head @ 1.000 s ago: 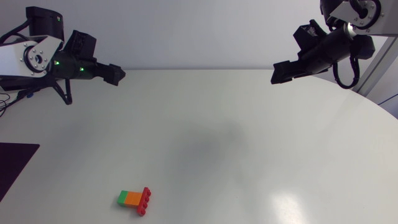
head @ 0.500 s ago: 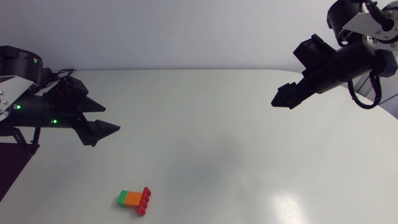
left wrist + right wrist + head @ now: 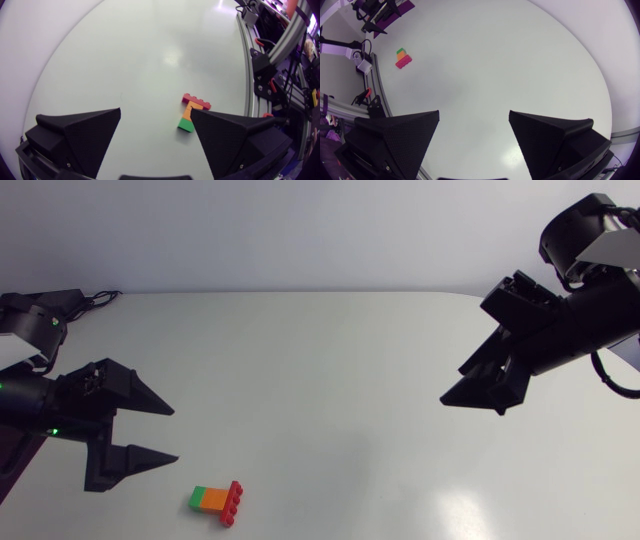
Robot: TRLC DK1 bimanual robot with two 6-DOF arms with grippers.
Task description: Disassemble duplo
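Likely, the left gripper [image 3: 172, 433], spread near the duplo [image 3: 216, 500], will merely shove it if it closes skewed, since the right gripper [image 3: 470, 402] hangs spread far right.

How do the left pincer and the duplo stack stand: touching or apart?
Apart. The head view shows a plain gap between the open left pincer and the duplo stack.

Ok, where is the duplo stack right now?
In the head view the duplo stack lies on my left side of the table, just below and right of the open left gripper, untouched.
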